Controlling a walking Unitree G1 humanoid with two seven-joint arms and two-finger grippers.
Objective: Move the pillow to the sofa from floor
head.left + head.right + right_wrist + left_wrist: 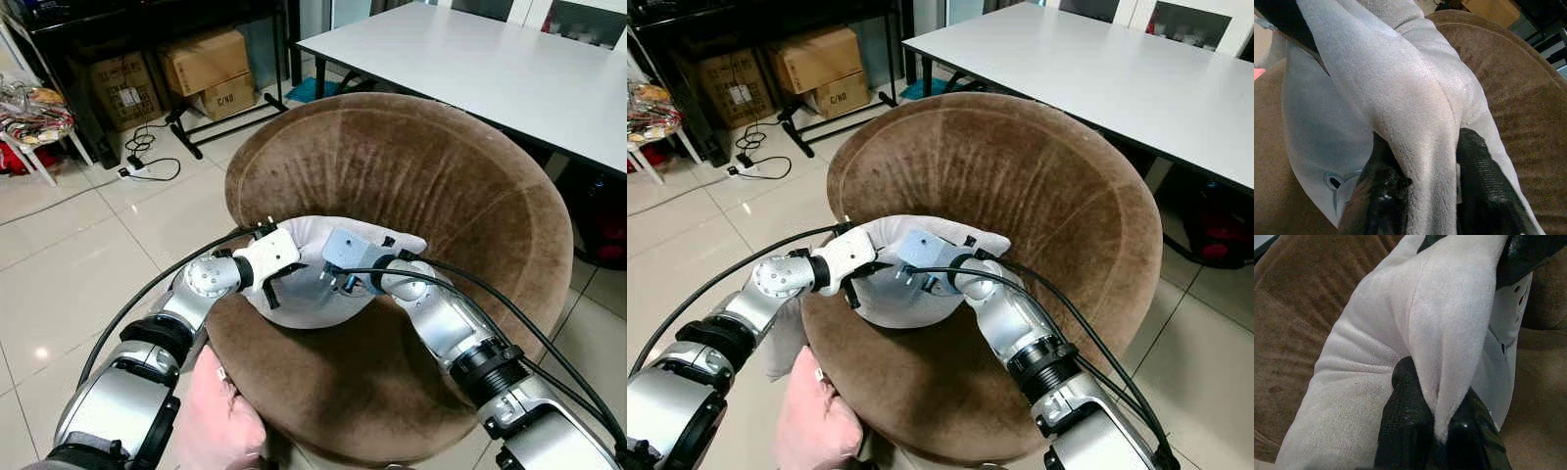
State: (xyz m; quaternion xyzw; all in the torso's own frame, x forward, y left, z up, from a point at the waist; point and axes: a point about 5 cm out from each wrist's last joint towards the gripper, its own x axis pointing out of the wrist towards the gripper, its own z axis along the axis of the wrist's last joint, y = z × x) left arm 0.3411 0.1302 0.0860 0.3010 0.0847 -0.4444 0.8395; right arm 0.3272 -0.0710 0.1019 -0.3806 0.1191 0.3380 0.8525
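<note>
Both claws clenched on the white plush pillow: left gripper [1437, 431] and right gripper [1425, 196] each pinch a fold; pillow [313, 294] sits between them, over the brown round sofa [441, 186] seat; lower evenly, release together.

Pillow [323, 284] pale grey-white plush; sofa [411, 176] brown velvet; claw fingers [1405, 431] black; table [509, 69] white.

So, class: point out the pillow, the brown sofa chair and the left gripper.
pillow [312, 294]: left eye view, its pale front face.
brown sofa chair [411, 166]: left eye view, its backrest.
left gripper [1437, 431]: left wrist view, between its fingertips, pinching a pillow fold.
</note>
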